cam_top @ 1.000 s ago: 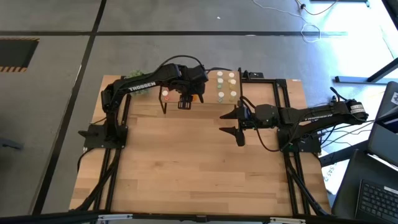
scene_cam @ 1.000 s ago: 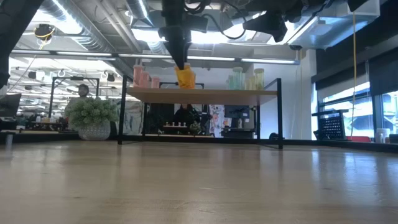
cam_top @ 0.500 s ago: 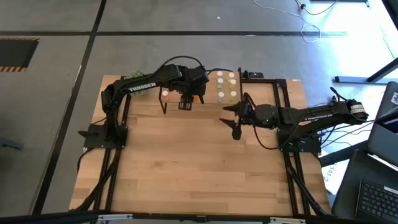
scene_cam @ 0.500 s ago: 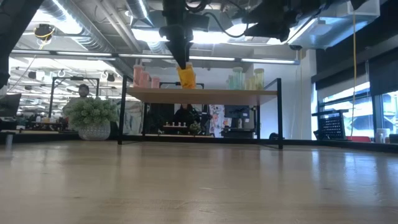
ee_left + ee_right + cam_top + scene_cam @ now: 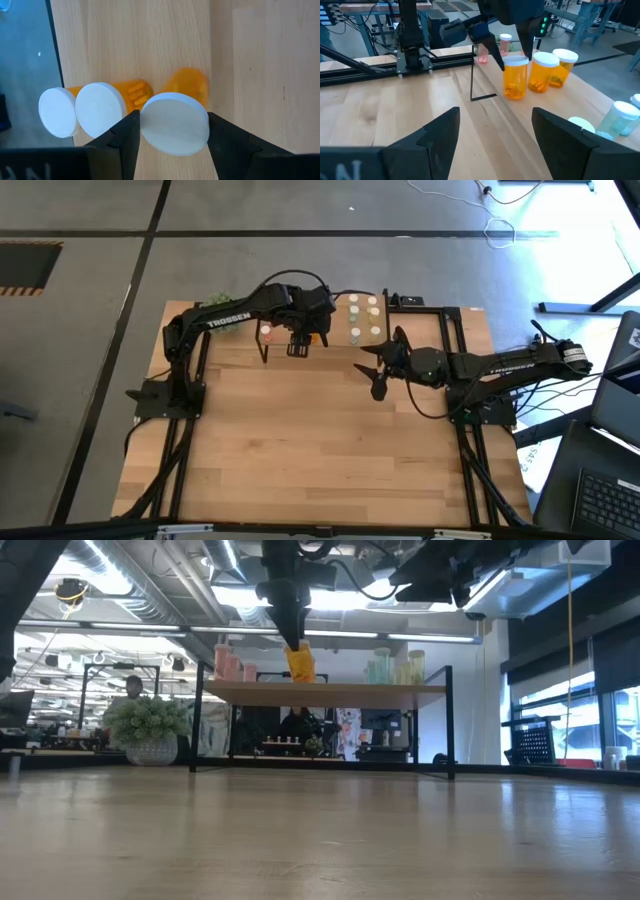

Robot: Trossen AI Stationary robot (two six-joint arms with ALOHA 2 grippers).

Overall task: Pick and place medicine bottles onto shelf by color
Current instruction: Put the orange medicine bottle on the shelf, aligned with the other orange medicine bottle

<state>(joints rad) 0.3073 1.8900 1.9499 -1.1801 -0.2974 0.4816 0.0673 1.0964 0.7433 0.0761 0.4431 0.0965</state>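
The shelf [image 5: 330, 692] stands at the table's far edge. On it are pink bottles [image 5: 232, 665] at the left, pale green bottles [image 5: 362, 318] at the right, and two orange bottles [image 5: 82, 109] in the middle. My left gripper [image 5: 172, 122] reaches over the shelf's middle and is shut on a third orange bottle [image 5: 515, 79] with a white cap. My right gripper [image 5: 495, 120] hovers open above the table to the shelf's right and nearer than it [image 5: 376, 368], holding nothing and facing the shelf. My left gripper pinches the orange bottle's white cap [image 5: 150, 125] between its two fingers [image 5: 125, 137], one on each side of the rim. The fingers come from above, slanting down toward the right. The bottle is upright, its base at the board's near edge [image 5: 515, 98]; whether it rests there, I cannot tell.
A green potted plant [image 5: 150, 725] sits on the table left of the shelf. The wooden tabletop [image 5: 320, 440] in front of the shelf lies bare between the two arms. A person shows in the room behind the shelf [image 5: 300, 725].
My right gripper has swung at the wrist, from pointing toward the table's left to slanting toward the far edge and the shelf, while staying open and in place. My left gripper and its orange bottle have kept still.
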